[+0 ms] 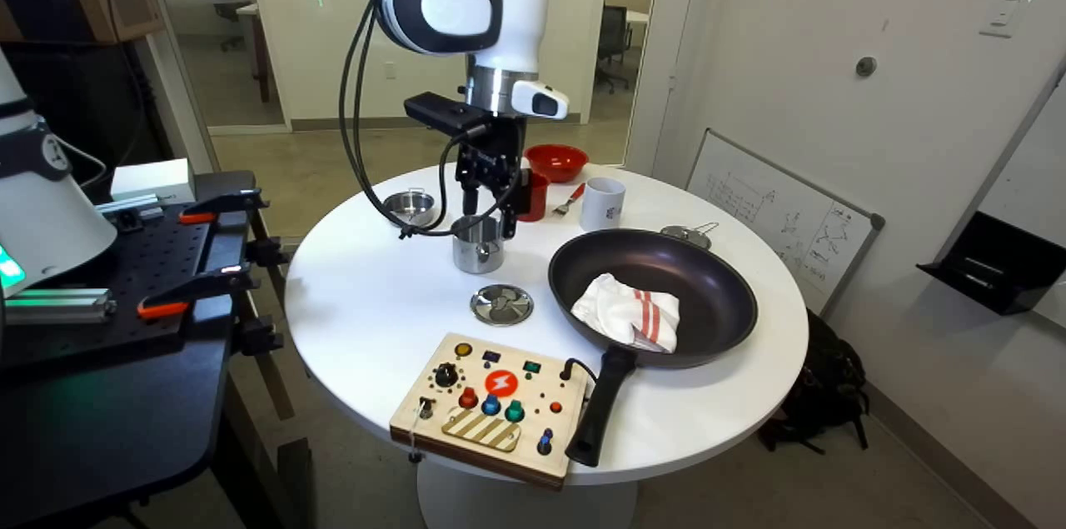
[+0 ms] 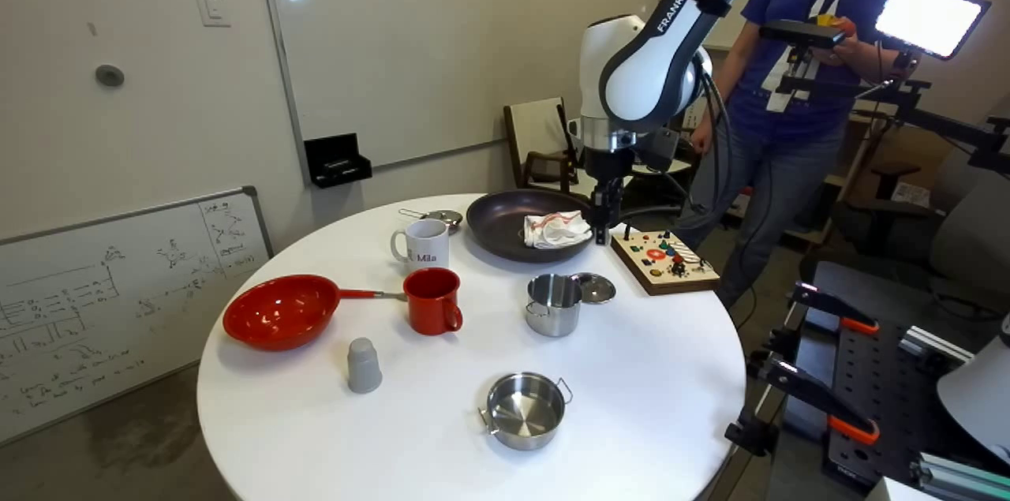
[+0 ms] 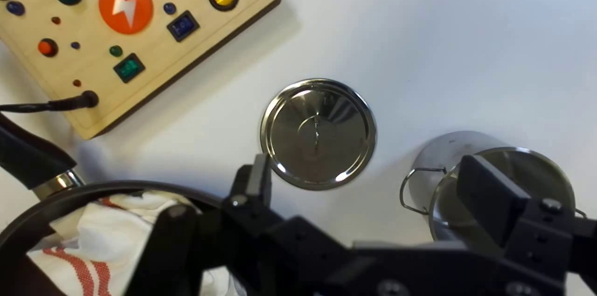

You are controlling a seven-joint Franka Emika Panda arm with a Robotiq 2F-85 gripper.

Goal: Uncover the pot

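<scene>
The small steel pot (image 1: 476, 260) stands upright and uncovered on the white table; it shows also in an exterior view (image 2: 553, 321) and at the right of the wrist view (image 3: 447, 152). Its round shiny lid (image 1: 501, 305) lies flat beside it, handle up, in an exterior view (image 2: 594, 288) and mid wrist view (image 3: 318, 134). My gripper (image 1: 490, 217) points down above the table, near the pot and lid; it shows in an exterior view (image 2: 602, 239) too. In the wrist view the fingers (image 3: 366, 172) are wide apart with nothing between them. The right finger hides part of the pot.
A black frying pan (image 1: 716, 296) holds a white cloth (image 1: 629, 312). A wooden switch board (image 1: 533, 379) lies near the lid. A shallow steel bowl (image 2: 525, 410), red mug (image 2: 432, 312), white mug (image 2: 430, 244), red bowl (image 2: 284, 315) and grey cup (image 2: 364, 368) stand around.
</scene>
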